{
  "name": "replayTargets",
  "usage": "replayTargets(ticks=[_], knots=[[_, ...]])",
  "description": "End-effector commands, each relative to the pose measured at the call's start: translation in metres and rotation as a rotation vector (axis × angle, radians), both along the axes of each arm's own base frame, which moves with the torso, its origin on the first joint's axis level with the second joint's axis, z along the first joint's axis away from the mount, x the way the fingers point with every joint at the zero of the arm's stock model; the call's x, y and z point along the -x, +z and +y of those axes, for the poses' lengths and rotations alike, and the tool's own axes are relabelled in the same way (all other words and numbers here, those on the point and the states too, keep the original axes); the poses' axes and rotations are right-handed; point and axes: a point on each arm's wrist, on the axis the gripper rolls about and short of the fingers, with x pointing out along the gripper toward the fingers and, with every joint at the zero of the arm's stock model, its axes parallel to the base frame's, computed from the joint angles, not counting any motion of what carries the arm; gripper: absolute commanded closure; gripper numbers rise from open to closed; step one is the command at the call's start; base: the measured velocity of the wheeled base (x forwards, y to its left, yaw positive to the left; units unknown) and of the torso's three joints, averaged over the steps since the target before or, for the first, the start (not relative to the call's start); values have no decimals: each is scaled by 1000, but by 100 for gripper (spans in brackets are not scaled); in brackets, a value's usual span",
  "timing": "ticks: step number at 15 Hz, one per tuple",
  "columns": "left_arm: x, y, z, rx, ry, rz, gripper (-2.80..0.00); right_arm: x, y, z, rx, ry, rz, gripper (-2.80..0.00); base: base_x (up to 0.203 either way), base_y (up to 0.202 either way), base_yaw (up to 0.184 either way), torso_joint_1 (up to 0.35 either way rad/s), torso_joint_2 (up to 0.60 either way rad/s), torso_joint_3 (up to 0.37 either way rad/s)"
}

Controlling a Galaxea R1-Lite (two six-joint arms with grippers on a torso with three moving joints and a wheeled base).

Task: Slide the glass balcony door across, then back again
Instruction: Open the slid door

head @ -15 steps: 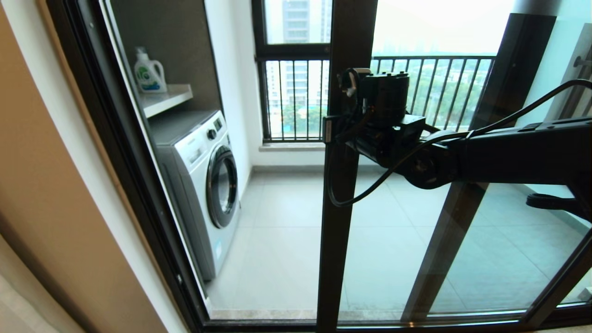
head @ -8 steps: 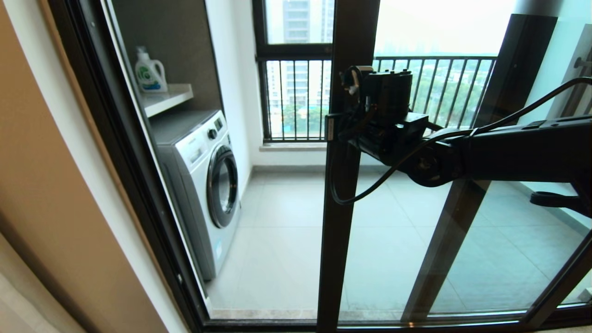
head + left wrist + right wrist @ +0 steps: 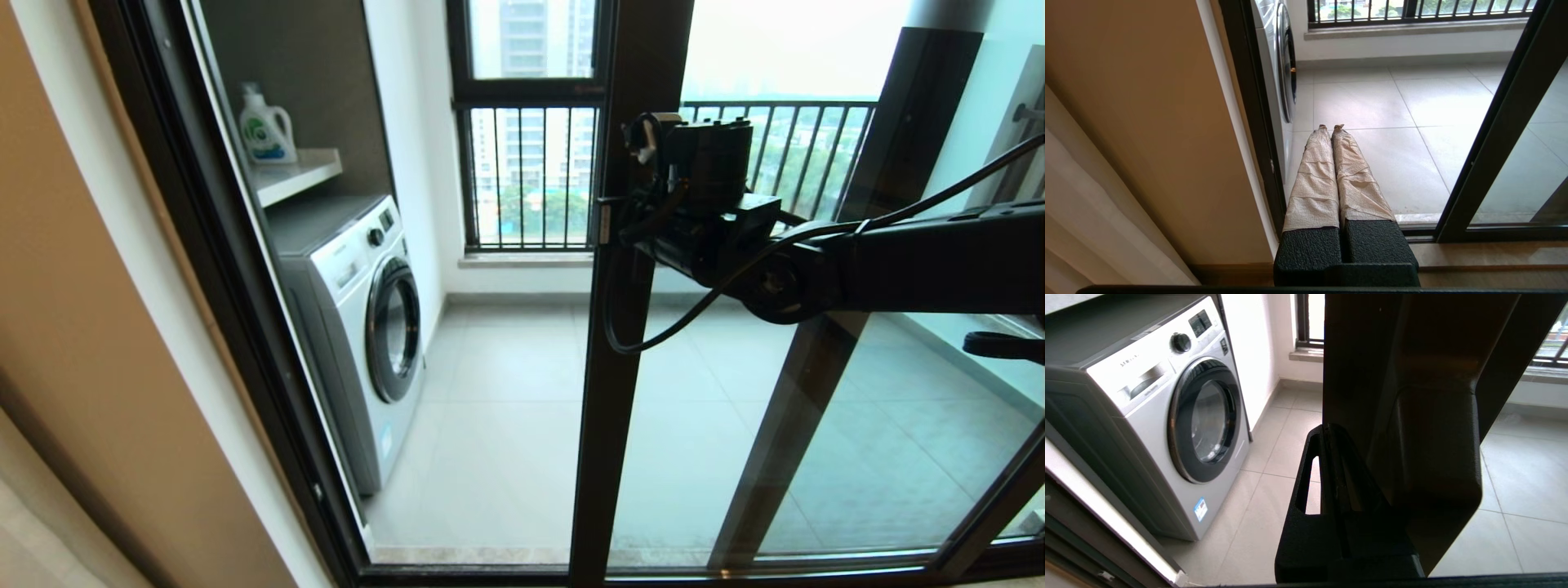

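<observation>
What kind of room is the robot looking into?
Probably a laundry balcony in a high-rise flat: a white front-loading washing machine, a white detergent bottle on a shelf above it, and a dark-framed window with vertical railing bars with tower blocks beyond.

The head view looks forward and down from indoors through the doorway onto the balcony floor (image 3: 506, 425), with the washing machine (image 3: 359, 327) left of the door's upright (image 3: 620, 343) and the railing (image 3: 531, 175) beyond it. The left wrist view sits low, close to the sill, facing out along its end effector (image 3: 1331, 127) toward the same floor, catching the washing machine's front edge (image 3: 1286, 69) and the door's upright (image 3: 1494, 134). The right wrist view is pressed very close against the door's upright (image 3: 1396, 396), which fills much of it, and faces the washing machine (image 3: 1180, 416) across the tiles. All three views share the washing machine, floor and upright.
</observation>
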Motion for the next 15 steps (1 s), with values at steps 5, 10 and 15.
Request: replayTargets(ticks=[5, 10, 15], knots=[[0, 0, 0, -1, -1, 2, 0, 13, 10, -37, 3, -69, 5, 0, 0, 0, 0, 0, 0, 0], [0, 0, 0, -1, 0, 2, 0, 24, 22, -69, -3, -132, -11, 0, 0, 0, 0, 0, 0, 0], [0, 0, 0, -1, -2, 2, 0, 40, 30, -80, 7, -145, -18, 0, 0, 0, 0, 0, 0, 0]])
